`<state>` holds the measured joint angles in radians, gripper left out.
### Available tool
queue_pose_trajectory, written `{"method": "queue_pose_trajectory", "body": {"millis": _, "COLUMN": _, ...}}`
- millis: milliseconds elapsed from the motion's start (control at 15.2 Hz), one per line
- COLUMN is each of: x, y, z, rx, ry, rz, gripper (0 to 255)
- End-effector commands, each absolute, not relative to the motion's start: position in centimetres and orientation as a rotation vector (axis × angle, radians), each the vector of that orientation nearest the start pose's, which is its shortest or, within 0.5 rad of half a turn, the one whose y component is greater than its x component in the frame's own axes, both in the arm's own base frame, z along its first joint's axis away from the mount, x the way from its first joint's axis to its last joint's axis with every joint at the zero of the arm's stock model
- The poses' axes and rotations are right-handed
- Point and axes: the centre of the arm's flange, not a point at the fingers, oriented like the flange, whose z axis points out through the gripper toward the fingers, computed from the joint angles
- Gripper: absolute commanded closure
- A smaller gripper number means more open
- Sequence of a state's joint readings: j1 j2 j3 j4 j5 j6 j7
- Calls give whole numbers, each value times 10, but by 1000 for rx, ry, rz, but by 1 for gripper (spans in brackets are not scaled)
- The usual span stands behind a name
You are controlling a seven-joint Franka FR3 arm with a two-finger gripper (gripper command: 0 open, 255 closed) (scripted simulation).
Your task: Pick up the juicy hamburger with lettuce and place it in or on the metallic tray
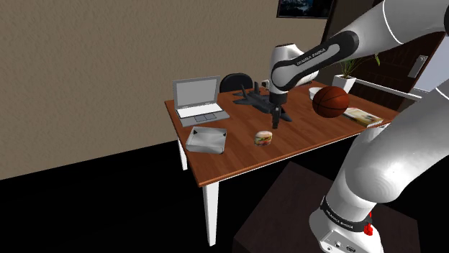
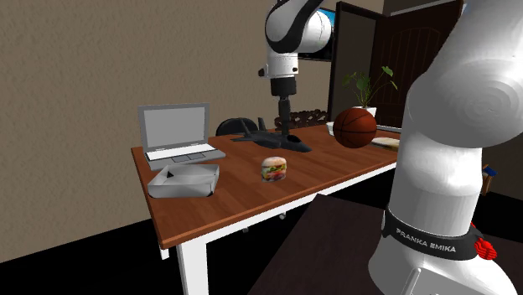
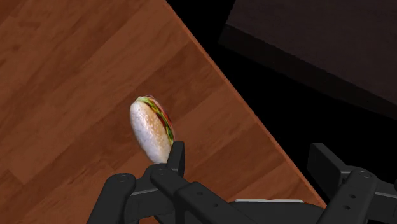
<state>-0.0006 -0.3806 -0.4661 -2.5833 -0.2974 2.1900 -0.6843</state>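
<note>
The hamburger [image 1: 263, 137] [image 2: 274, 168], a pale bun with green lettuce and red filling, sits on the wooden table [image 1: 237, 162] near its front edge. The grey metallic tray [image 1: 206, 139] [image 2: 184, 180] lies a short way off, toward the shoulder view's left. My black gripper [image 1: 275, 121] [image 2: 285, 126] hangs well above the table, nearer the front edge than the hamburger and toward the shoulder view's right. In the wrist view the gripper [image 3: 249, 159] is open with nothing between its fingers. There the hamburger [image 3: 153, 127] stands just past one fingertip [image 3: 175, 156], outside the gap.
An open laptop [image 1: 197, 99] [image 2: 178, 132] stands behind the tray. A dark toy jet [image 1: 253, 99] [image 2: 268, 138] lies behind the gripper. A basketball [image 1: 331, 101] [image 2: 355, 127] and a book [image 1: 363, 116] occupy the table's far end. The table edge [image 3: 254, 127] runs close by the gripper.
</note>
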Motion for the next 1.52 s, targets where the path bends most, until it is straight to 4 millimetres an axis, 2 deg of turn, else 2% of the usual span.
{"method": "queue_pose_trajectory", "body": {"millis": 0, "x": 372, "y": -202, "z": 353, "rx": -3092, "ry": -744, "rz": 90, "gripper": 0}}
{"method": "queue_pose_trajectory", "body": {"millis": 660, "x": 434, "y": -272, "z": 262, "rx": -2983, "ry": -1045, "rz": 13, "gripper": 0}}
{"method": "queue_pose_trajectory", "body": {"millis": 1188, "x": 436, "y": -275, "z": 219, "rx": -2979, "ry": -1054, "rz": 11, "gripper": 0}}
{"method": "queue_pose_trajectory", "body": {"millis": 1452, "x": 436, "y": -275, "z": 219, "rx": -2979, "ry": -1054, "rz": 11, "gripper": 0}}
